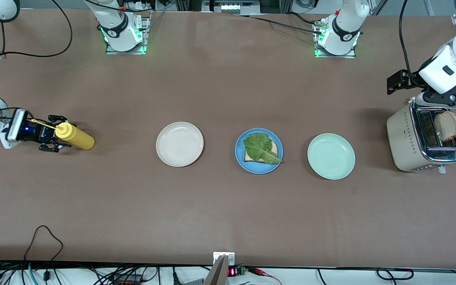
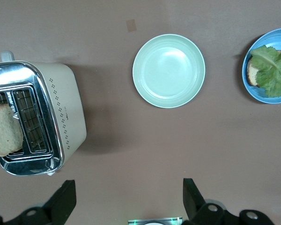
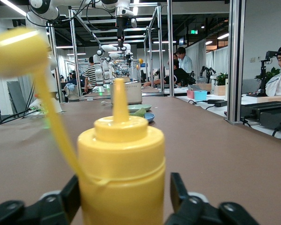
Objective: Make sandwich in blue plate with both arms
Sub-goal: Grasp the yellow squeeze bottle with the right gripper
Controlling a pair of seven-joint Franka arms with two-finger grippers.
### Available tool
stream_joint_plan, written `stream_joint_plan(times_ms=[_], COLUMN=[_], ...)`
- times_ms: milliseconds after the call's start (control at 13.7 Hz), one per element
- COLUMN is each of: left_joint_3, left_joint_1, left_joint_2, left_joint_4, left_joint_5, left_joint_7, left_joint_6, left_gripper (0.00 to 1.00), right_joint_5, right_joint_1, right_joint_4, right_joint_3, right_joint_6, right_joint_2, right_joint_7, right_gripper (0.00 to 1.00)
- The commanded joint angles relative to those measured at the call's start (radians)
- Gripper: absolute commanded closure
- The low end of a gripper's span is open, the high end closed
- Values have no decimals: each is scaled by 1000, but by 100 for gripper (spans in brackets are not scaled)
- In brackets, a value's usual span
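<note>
The blue plate (image 1: 239,157) lies mid-table and holds one bread slice (image 1: 249,158) with a green lettuce leaf (image 1: 261,146) on top. It also shows in the left wrist view (image 2: 253,93). A second bread slice (image 1: 447,126) sticks up out of the toaster (image 1: 404,138), and shows in the left wrist view (image 2: 4,129). My left gripper (image 1: 449,102) is open and empty, up in the air over the toaster's edge (image 2: 129,187). My right gripper (image 1: 54,133) is open, its fingers on either side of the upright yellow squeeze bottle (image 1: 75,136) at the right arm's end (image 3: 124,187).
A cream-white plate (image 1: 179,143) lies beside the blue plate toward the right arm's end. A mint-green plate (image 1: 331,156) lies between the blue plate and the toaster (image 2: 168,70). The bottle's yellow cap (image 3: 14,49) dangles on its strap.
</note>
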Motion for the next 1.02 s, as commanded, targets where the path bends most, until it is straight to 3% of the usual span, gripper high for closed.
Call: stream_joint_plan(times_ms=[0, 73, 366, 512, 731, 950], left_joint_3=[0, -2, 0, 0, 1, 1], left_joint_1=[2, 2, 2, 2, 3, 2], left_joint_2=[3, 3, 3, 3, 3, 3], left_joint_4=[13, 13, 13, 13, 13, 13], left_joint_5=[13, 13, 13, 13, 13, 13], left_joint_7=[0, 0, 0, 0, 0, 0], left_joint_6=[-16, -16, -16, -26, -28, -28], left_gripper=[0, 0, 0, 0, 0, 0], right_joint_5=[7, 7, -12, -74, -102, -187], right_joint_1=[7, 10, 94, 172, 296, 442], right_joint_4=[21, 21, 28, 29, 29, 31], right_joint_3=[0, 0, -7, -6, -7, -6], right_joint_6=[0, 0, 20, 105, 239, 391], right_joint_2=[4, -3, -84, -164, -203, -276], right_joint_7=[2, 5, 103, 212, 274, 431], right_gripper=[75, 83, 87, 88, 88, 88])
